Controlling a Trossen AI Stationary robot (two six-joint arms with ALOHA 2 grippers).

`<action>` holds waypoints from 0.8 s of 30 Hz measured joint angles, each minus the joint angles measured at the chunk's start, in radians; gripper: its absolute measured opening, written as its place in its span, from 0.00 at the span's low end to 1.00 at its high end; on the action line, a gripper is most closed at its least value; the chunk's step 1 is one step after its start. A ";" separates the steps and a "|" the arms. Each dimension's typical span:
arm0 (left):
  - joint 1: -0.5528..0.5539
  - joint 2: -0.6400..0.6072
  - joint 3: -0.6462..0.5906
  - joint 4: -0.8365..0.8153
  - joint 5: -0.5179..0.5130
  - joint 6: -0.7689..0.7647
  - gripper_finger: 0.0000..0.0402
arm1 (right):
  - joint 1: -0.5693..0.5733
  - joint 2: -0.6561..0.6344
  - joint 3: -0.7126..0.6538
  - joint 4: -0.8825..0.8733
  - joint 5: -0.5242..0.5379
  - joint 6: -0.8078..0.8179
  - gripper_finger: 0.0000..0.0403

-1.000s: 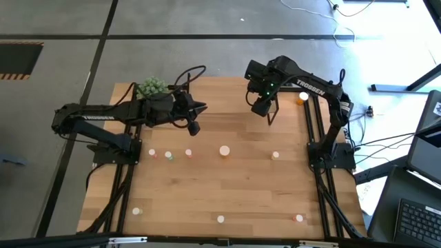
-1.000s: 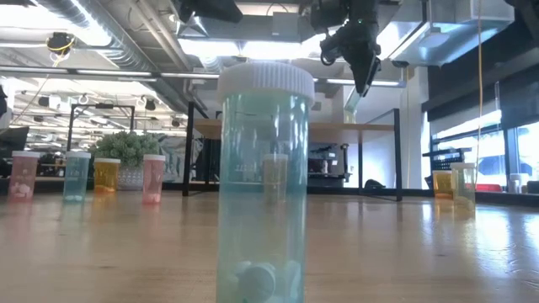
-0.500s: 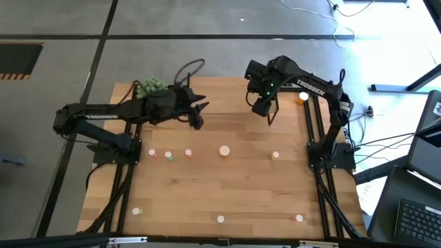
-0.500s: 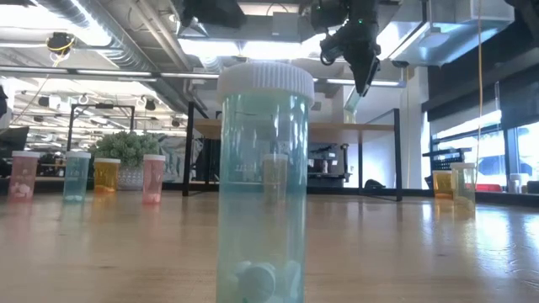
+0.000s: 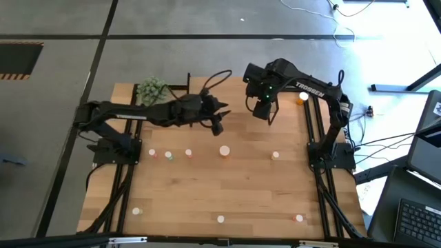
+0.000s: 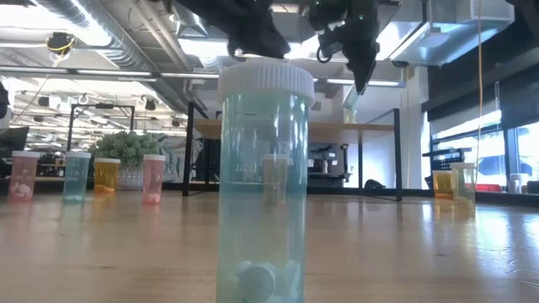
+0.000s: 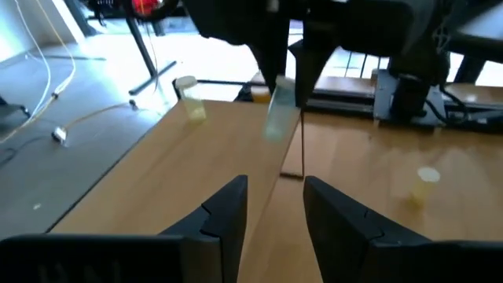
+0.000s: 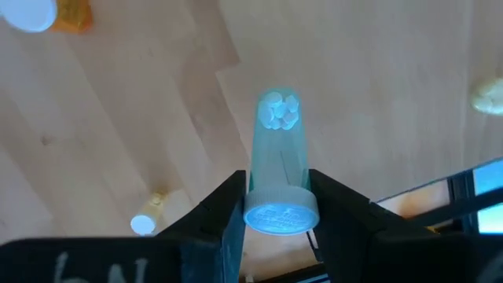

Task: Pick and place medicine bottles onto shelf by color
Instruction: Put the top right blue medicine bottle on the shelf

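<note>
Medicine bottles are our concern, and one pale blue-green bottle sits clamped between the fingers of the right gripper, cap toward the wrist and pills showing at its far end, held in the air above the table's far edge. We see the same bottle from the left wrist view, hanging from the right arm's fingers. The left gripper reaches toward it from the table's left side with its fingers parted and nothing between them, just short of the held bottle. On the right arm we read the white lettering TROSSEN. Further out, a row of small bottles stands across the middle of the table, a teal bottle stands near the front edge, and an orange bottle stands at the far right corner. A green potted plant sits at the far left corner.
</note>
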 joint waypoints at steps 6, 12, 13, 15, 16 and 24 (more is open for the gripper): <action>0.009 0.086 0.000 0.129 0.064 -0.013 0.30 | 0.031 0.000 0.000 0.010 -0.001 -0.006 0.33; 0.007 0.127 0.000 0.161 0.099 -0.027 0.30 | 0.052 0.000 0.000 0.016 -0.002 -0.028 0.33; 0.008 0.127 0.000 0.162 0.096 -0.031 0.30 | 0.054 0.000 0.000 0.016 -0.002 -0.028 0.33; 0.008 0.127 0.000 0.165 0.094 -0.034 0.30 | 0.054 0.000 0.000 0.016 -0.002 -0.028 0.33; 0.007 0.127 0.000 0.166 0.095 -0.033 0.30 | 0.054 0.000 0.000 0.016 -0.001 -0.028 0.33; -0.007 0.124 0.000 0.175 0.095 -0.034 0.30 | 0.054 0.000 0.000 0.017 -0.001 -0.028 0.33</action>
